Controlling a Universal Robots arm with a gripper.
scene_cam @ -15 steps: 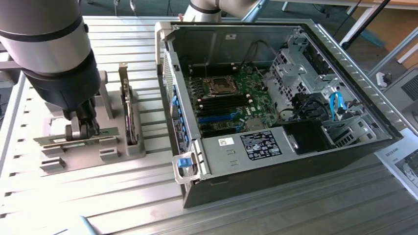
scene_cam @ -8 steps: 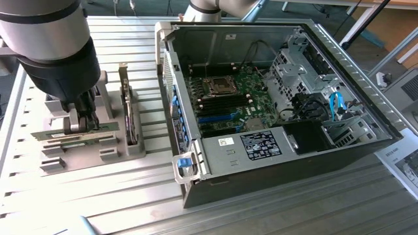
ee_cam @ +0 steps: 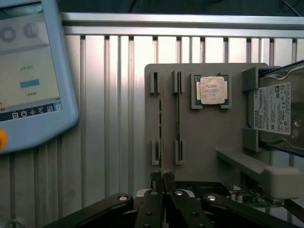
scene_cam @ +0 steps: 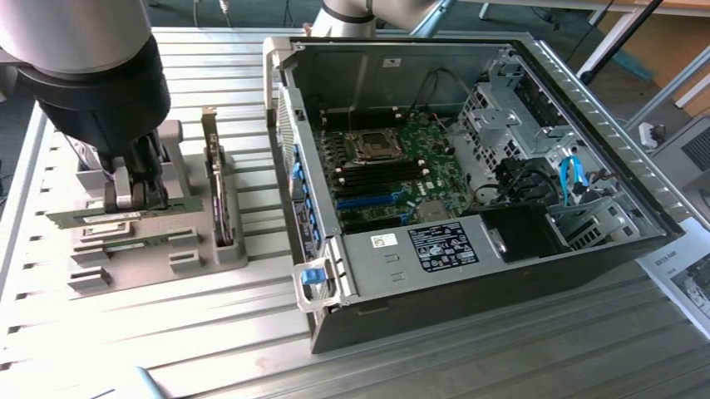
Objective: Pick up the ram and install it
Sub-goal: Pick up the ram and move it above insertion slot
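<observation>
One green ram stick stands on edge in a grey holder [scene_cam: 228, 253] [ee_cam: 209, 137] at the exterior view's left. My gripper [scene_cam: 139, 199] [ee_cam: 164, 183] holds a second ram [scene_cam: 89, 217] [ee_cam: 160, 123], with its dark fingers shut on the stick's thin top edge near the middle. That ram is clear above the holder's slots. The other ram [scene_cam: 139, 242] [ee_cam: 178, 118] lies parallel beside it, untouched. The open computer case [scene_cam: 444, 274] stands at the exterior view's right, its motherboard memory slots [scene_cam: 383, 174] exposed.
A taller expansion card [scene_cam: 222, 191] stands upright in the holder beside the gripper. A square silver processor [ee_cam: 209, 90] and a hard drive [ee_cam: 278, 114] also rest on the holder. A teach pendant [ee_cam: 28, 71] lies on the slatted metal table [scene_cam: 166, 332].
</observation>
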